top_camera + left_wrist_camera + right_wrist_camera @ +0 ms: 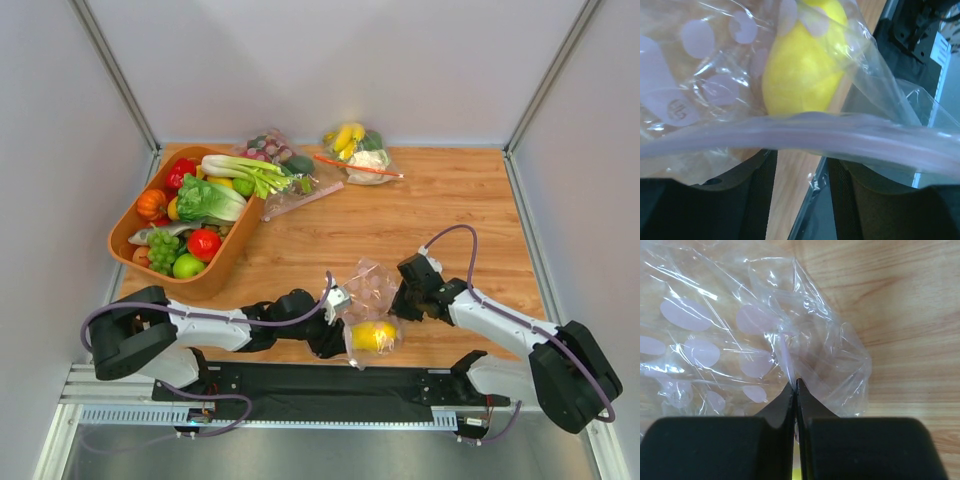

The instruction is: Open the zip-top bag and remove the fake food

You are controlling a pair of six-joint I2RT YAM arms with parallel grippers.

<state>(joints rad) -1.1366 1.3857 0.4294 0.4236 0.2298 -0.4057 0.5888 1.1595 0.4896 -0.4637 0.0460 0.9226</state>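
The zip-top bag (368,285), clear with pink dots, lies crumpled near the table's front edge between my grippers. A yellow lemon piece (374,335) is inside it, and it shows in the upper middle of the left wrist view (802,65). The pink zip strip (805,132) runs across my left gripper (797,155), hiding its fingertips; the fingers (754,195) stand apart. In the top view the left gripper (338,318) is at the bag's left side. My right gripper (402,298) is shut on a fold of the bag's plastic (790,340). The leafy stalk (240,170) and green grapes (163,247) lie in the orange basket.
The orange basket (125,238) with several fake vegetables stands at the left. A bag with purple grapes (270,148) and one with banana and cauliflower (358,150) lie at the back. A black rail (330,385) runs along the front edge.
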